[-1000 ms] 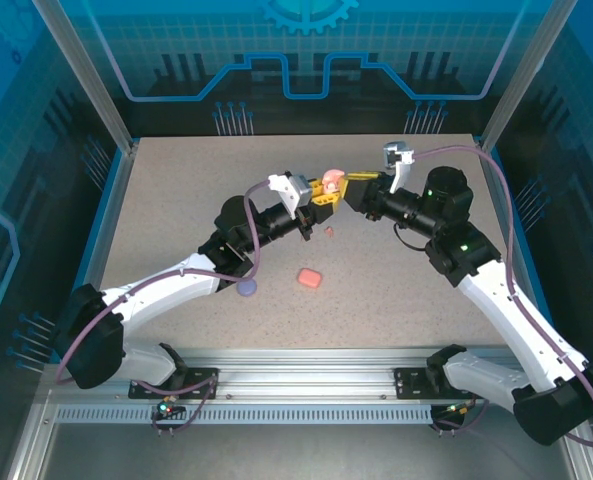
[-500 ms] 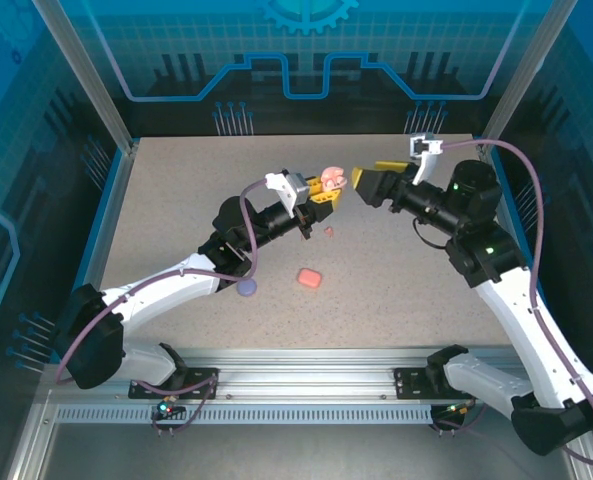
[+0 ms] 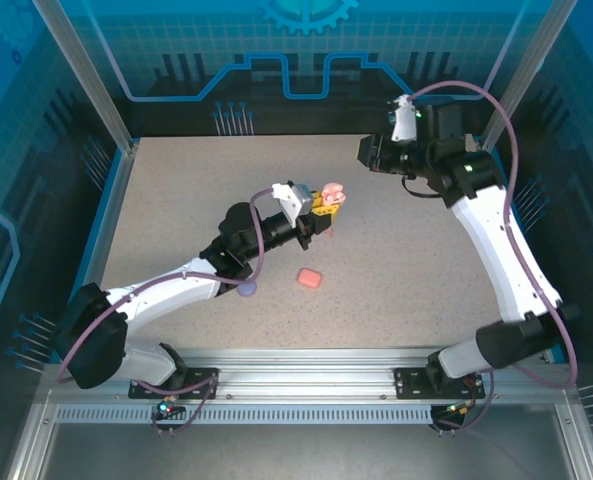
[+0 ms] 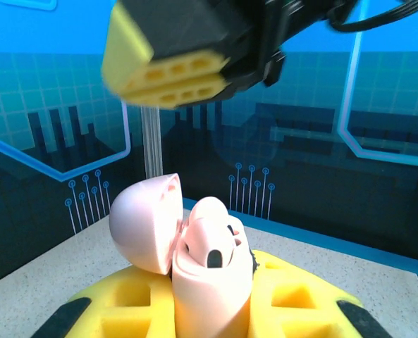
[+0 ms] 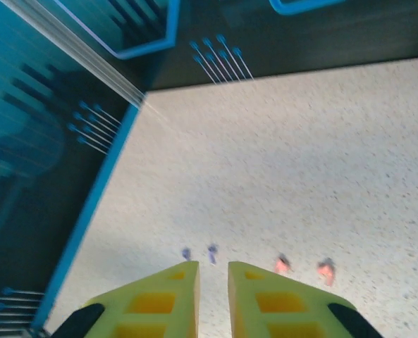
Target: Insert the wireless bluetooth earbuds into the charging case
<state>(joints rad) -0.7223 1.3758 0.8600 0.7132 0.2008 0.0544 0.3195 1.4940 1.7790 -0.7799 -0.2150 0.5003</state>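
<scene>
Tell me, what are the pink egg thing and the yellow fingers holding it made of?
The pink case looks like smooth plastic with a soft, satiny sheen: light spreads evenly over its open lid. The yellow fingers look like a harder, matte plastic, perhaps printed, going by their blocky shape and square hollows.

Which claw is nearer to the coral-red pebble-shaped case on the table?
Left. The left claw, holding a pale pink open case, hangs just beyond the coral-red pebble-shaped case; the right claw is much farther back.
</scene>
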